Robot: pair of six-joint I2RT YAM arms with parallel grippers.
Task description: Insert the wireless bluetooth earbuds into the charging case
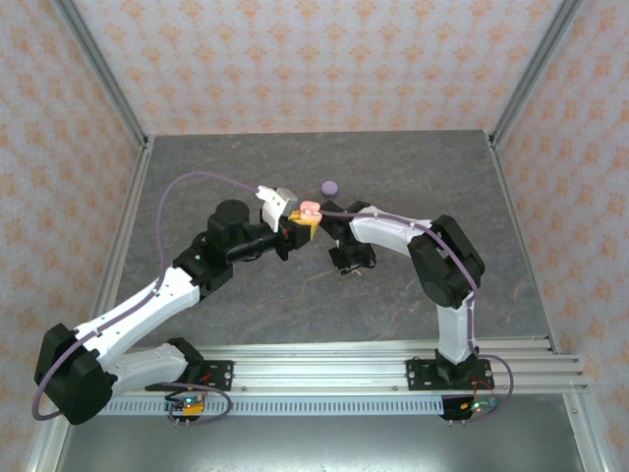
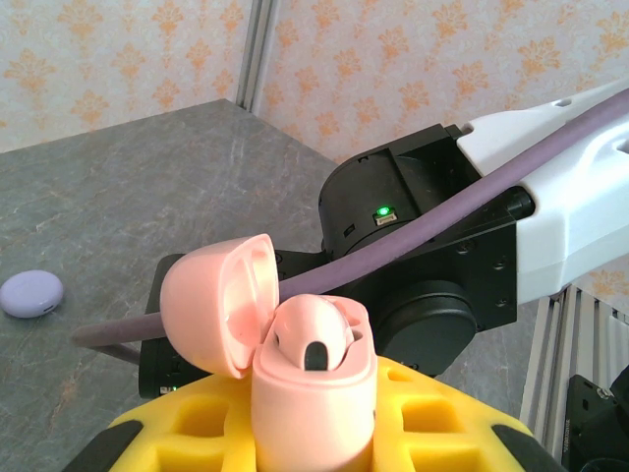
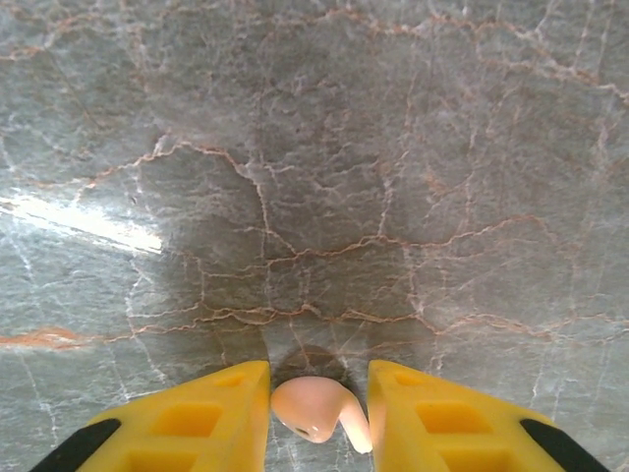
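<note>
centrally, left hand (image 2: 314, 418) clamping open pink charging case (image 2: 295, 334), right hand (image 3: 319, 388) straddling pink earbud (image 3: 307, 411), bench (image 3: 314, 147) stretching wide above

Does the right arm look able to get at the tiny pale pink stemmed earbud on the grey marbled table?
Probably yes: the pale pink earbud lies right between the right gripper's yellow fingers, with nothing else in the way.
</note>
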